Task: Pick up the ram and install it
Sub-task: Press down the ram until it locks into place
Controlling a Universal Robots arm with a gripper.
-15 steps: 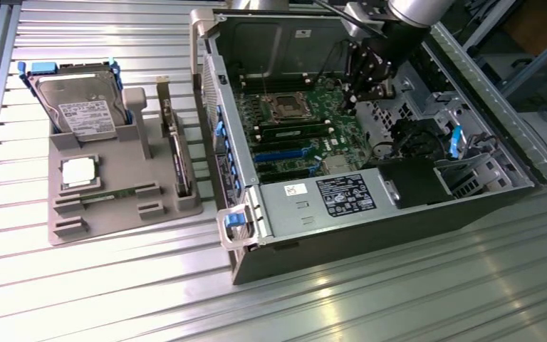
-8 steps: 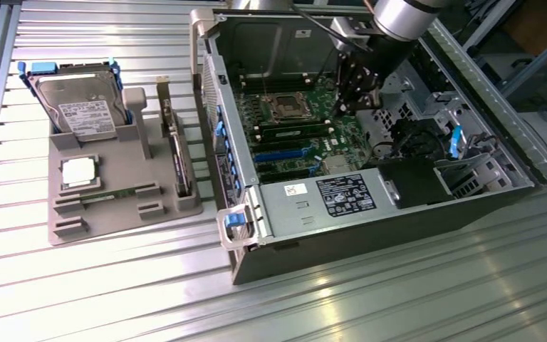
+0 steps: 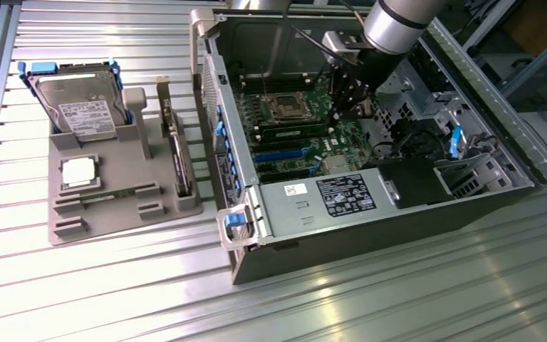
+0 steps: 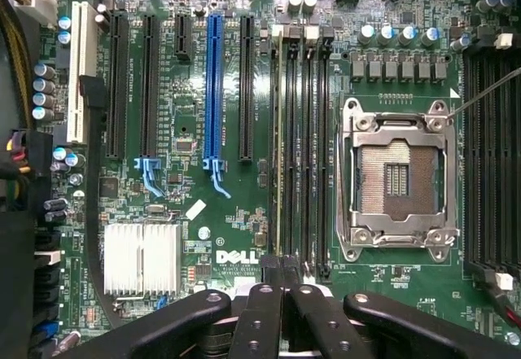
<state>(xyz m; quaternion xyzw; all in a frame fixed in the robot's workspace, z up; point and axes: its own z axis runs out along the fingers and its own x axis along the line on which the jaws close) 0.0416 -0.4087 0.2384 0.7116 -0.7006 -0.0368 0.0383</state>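
The ram (image 3: 290, 130) is a slim green stick with dark chips, standing in a slot of the motherboard (image 3: 345, 135) beside the open processor socket (image 3: 281, 107). In the wrist view the ram (image 4: 281, 131) appears edge-on as a thin line in the black memory slot farthest from the socket (image 4: 396, 180), on the card slots' side. My gripper (image 3: 352, 105) hangs inside the open computer case above that stick. Its black fingers (image 4: 262, 310) are closed together, so the gripper (image 4: 282, 276) is shut with nothing held and lines up over the stick's end. Another green stick (image 3: 112, 194) lies in the grey tray.
The grey tray (image 3: 102, 231) on the exterior view's left carries a hard drive (image 3: 83, 107), a square silver processor (image 3: 79, 172) and an upright expansion card (image 3: 176, 146). Case walls (image 3: 350, 235), a power supply (image 3: 335, 196) and cables surround the motherboard. Blue and black card slots (image 4: 213, 90) run beside the memory slots.
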